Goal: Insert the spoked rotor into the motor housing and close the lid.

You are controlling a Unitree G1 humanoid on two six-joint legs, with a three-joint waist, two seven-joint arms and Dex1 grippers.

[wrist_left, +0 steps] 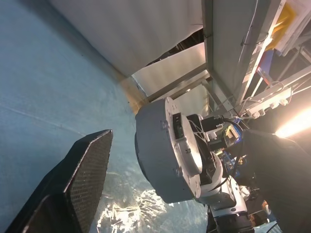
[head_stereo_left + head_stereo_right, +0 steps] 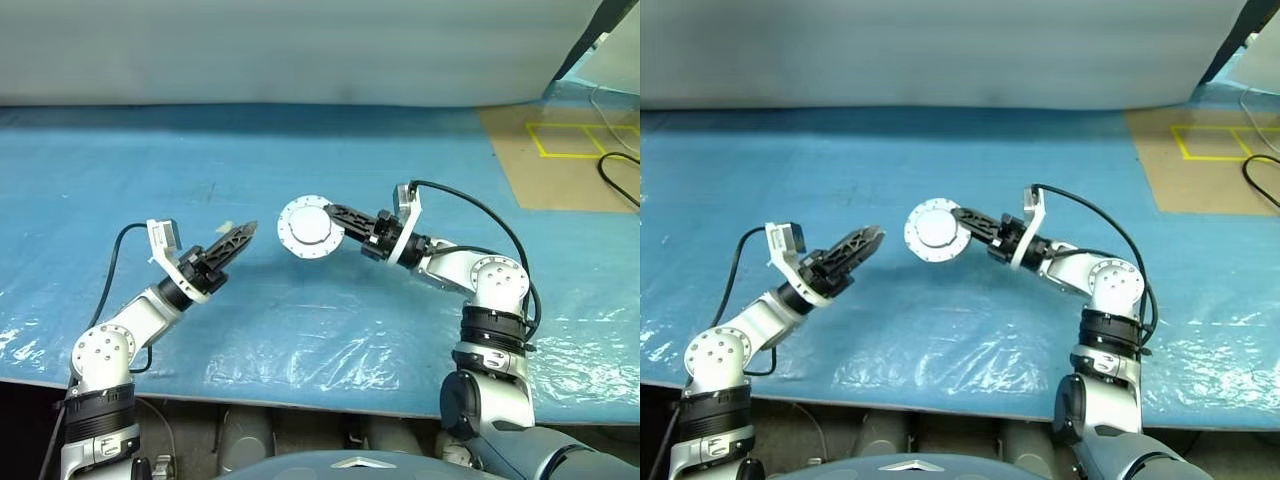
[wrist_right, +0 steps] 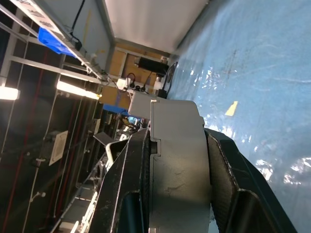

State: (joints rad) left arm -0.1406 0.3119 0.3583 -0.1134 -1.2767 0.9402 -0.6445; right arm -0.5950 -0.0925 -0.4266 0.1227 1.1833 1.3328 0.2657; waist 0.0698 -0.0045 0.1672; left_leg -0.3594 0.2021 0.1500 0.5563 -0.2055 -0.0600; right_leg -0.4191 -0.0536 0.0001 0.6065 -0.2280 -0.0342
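Between right fingers [image 3: 221, 179], motor housing [image 3: 177, 170] edge shows lid [image 3: 146, 160] seam.

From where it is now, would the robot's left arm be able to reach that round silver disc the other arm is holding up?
Probably yes. The left gripper is open and points at the silver disc, with only air between them above the blue table. The right gripper holds the disc by its faces.
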